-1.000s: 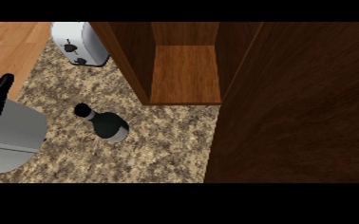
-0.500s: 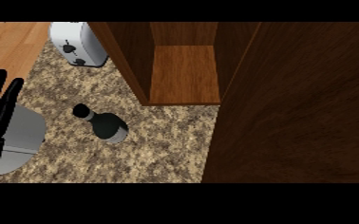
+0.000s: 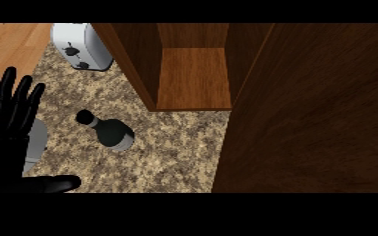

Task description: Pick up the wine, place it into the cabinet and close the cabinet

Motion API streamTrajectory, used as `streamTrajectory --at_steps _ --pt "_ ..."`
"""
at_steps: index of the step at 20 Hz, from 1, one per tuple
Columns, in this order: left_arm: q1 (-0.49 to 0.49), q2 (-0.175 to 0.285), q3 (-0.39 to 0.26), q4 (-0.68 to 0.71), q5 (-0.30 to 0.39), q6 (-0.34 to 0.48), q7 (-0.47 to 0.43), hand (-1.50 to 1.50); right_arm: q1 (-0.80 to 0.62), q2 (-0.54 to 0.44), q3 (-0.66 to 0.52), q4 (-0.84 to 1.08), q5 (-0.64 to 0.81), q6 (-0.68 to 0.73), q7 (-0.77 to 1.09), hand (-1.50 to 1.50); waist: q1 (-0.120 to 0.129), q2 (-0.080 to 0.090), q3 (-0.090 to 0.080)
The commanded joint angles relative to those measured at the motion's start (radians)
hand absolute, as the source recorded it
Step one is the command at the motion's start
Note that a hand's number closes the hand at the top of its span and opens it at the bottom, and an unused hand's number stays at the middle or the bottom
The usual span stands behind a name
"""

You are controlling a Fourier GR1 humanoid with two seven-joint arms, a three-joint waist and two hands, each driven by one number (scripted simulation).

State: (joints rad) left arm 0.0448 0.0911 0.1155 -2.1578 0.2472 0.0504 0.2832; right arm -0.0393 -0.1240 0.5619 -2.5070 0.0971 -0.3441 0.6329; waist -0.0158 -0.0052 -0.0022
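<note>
The wine bottle [image 3: 109, 133] stands on the speckled worktop [image 3: 170, 150], just left of the open cabinet [image 3: 193, 77] and apart from the left robot hand [image 3: 18, 107]. That hand shows at the left edge, fingers straight and spread, holding nothing. Dark glass like that I'd judge weighty, rigid, slick and breakable, so it is best wrapped round the wide body, not the thin neck. It seems upright, though from overhead that's hard to tell. The door [image 3: 306, 120] fills the right, its handle unseen, and the right robot hand is out of sight.
</note>
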Motion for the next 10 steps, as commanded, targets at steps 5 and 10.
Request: streamTrajectory --at_steps 5,10 --pt "0.006 -0.023 0.022 0.203 -0.035 -0.044 -0.167 -1.5 0.045 -0.059 0.069 -0.176 0.167 -0.044 0.04 -1.5 -0.008 -0.001 0.001" --pt "0.044 -0.036 0.041 0.252 -0.041 -0.058 -0.242 -1.5 -0.04 -0.07 0.06 -0.141 0.188 -0.077 0.107 -1.5 0.002 0.0 0.0"
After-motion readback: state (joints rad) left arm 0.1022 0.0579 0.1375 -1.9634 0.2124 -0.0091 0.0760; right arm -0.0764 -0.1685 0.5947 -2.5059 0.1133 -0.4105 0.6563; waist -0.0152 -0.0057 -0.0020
